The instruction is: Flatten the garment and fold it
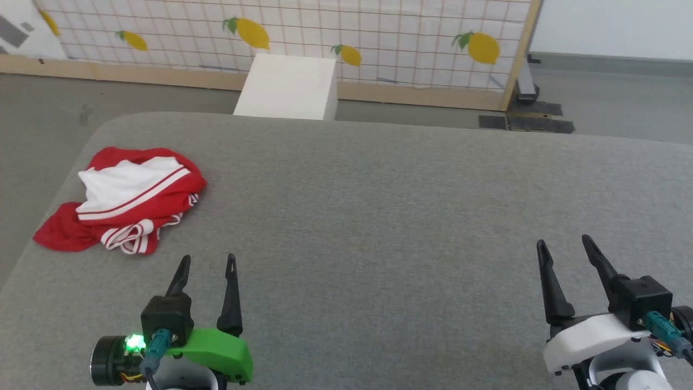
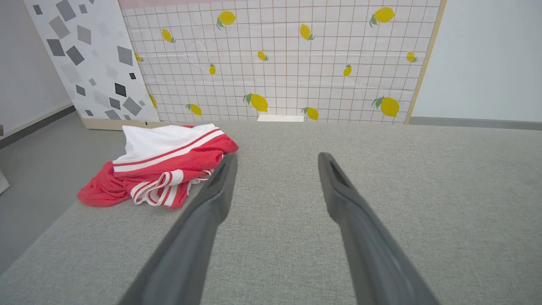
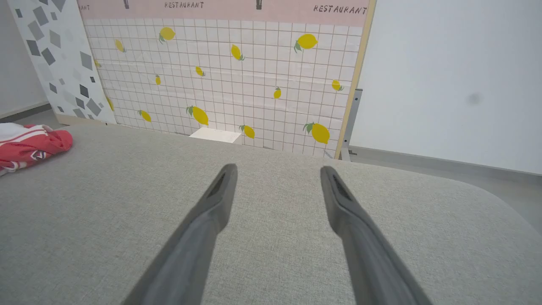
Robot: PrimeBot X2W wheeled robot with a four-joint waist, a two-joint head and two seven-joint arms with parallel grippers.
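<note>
The garment (image 1: 122,197) lies crumpled in a heap near the left edge of the grey padded table (image 1: 379,216): red cloth, a white sleeve on top, red-and-white striped trim at the front. In the left wrist view the garment (image 2: 161,169) sits just ahead and left of the fingers. My left gripper (image 1: 208,260) stands open over the table, a short way in front of and to the right of the heap, holding nothing. My right gripper (image 1: 563,242) is open and empty at the lower right, far from the garment (image 3: 29,146).
A white box (image 1: 289,86) stands on the floor beyond the table's far edge. Behind it runs a tiled panel with lemon prints (image 1: 325,32). The table's left edge drops to grey floor (image 1: 32,119) close beside the heap.
</note>
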